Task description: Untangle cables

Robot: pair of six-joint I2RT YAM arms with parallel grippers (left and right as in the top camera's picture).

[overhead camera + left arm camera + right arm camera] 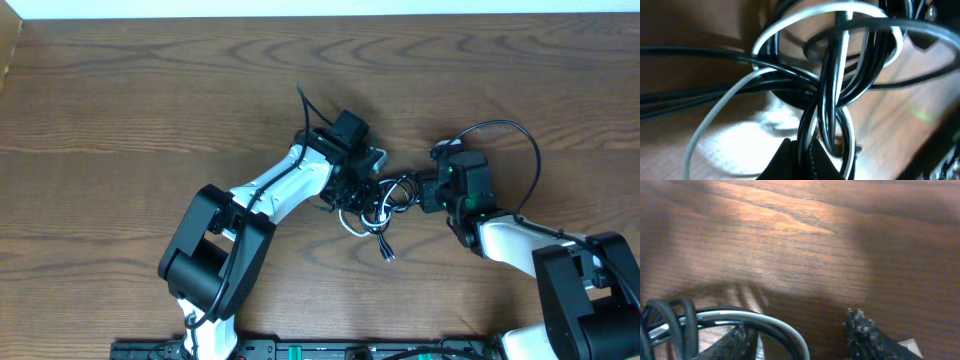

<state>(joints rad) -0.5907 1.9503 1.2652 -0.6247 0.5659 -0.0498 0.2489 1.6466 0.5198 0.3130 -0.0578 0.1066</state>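
One white cable (771, 31) — several black cables (690, 52), tangled — two arms (280, 185) (510, 235).

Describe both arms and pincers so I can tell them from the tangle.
The left arm and right arm each have white links between black joints. The left pincer and right pincer are black with rough fingers. A thick black cable loops off the right wrist.
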